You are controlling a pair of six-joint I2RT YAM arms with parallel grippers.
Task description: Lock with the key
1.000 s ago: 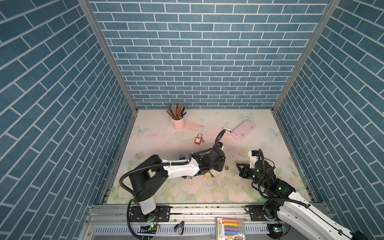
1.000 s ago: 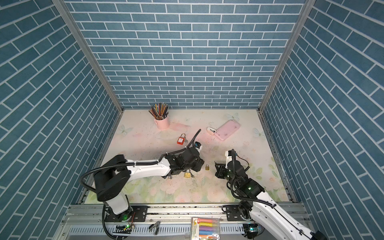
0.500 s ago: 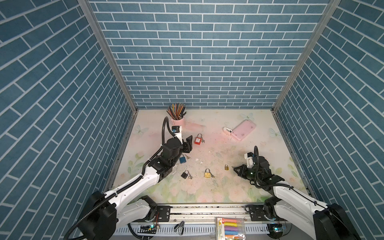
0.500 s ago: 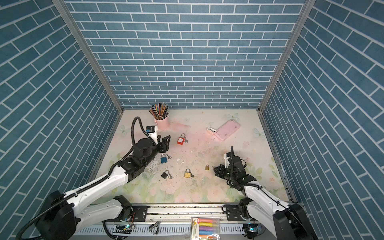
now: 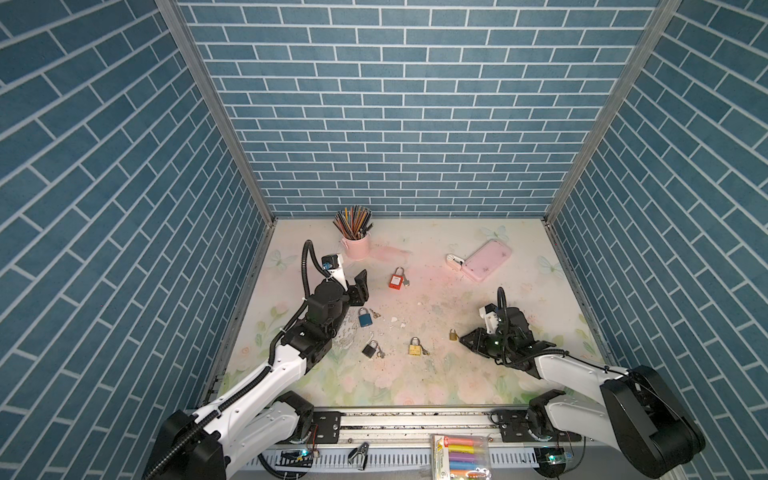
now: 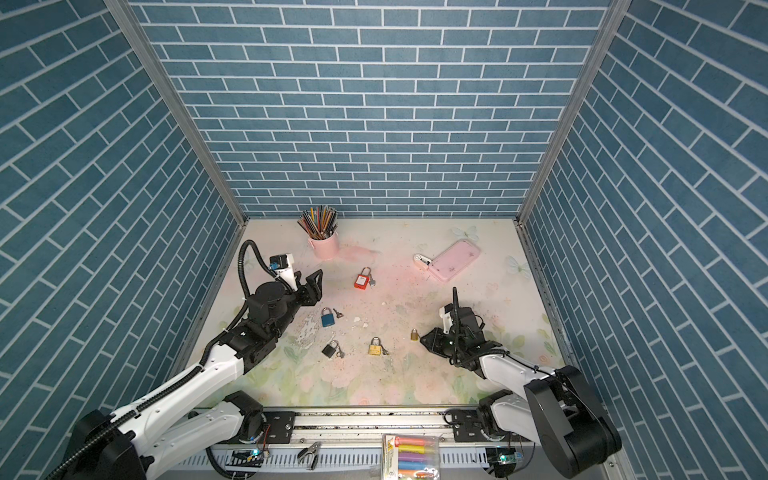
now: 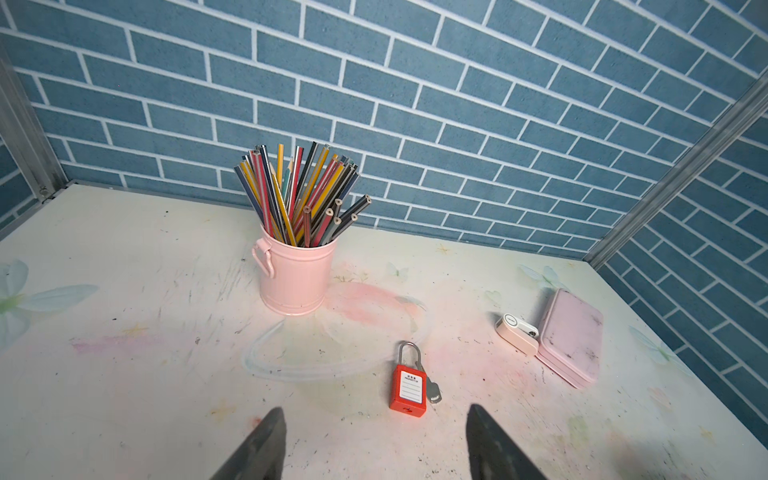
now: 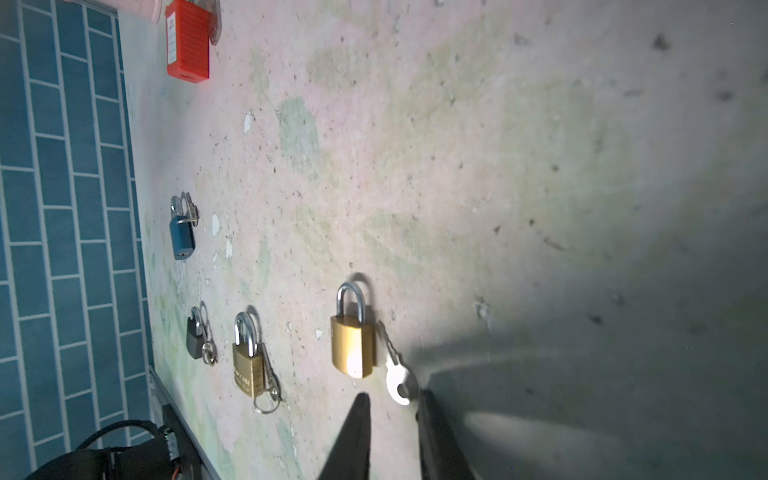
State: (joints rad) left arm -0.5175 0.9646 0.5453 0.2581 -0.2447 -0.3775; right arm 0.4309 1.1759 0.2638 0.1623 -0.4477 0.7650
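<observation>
A pink bucket point(image 7: 295, 276) stands upright near the back wall of the counter point(image 5: 436, 374), packed with coloured pencils point(image 7: 299, 195) that fan out above its rim; a closed pink case point(image 7: 569, 336) lies flat well to its side, with a small white device point(image 7: 517, 332) touching its end; what the case holds cannot be seen. Five padlocks lie flat on the counter: a red padlock point(image 7: 408, 388) with a grey key beside it, a blue padlock point(image 5: 365, 317), a black padlock point(image 5: 370, 349), a large brass padlock point(image 5: 414, 347) with a key ring, and a small brass padlock point(image 8: 352, 347). The silver key point(image 8: 397, 374) lies alongside the small brass padlock's body, its blade against the side and its head towards the right pincer point(image 8: 392, 397); that pincer sits low over the counter with its jaws narrowly apart, the key's head just at the tips; whether a finger touches it cannot be told. The left pincer point(image 7: 374, 411) hovers near the red padlock, jaws spread wide and holding nothing. On the front rail a clear pack point(image 5: 459, 457) holds coloured sticks.
</observation>
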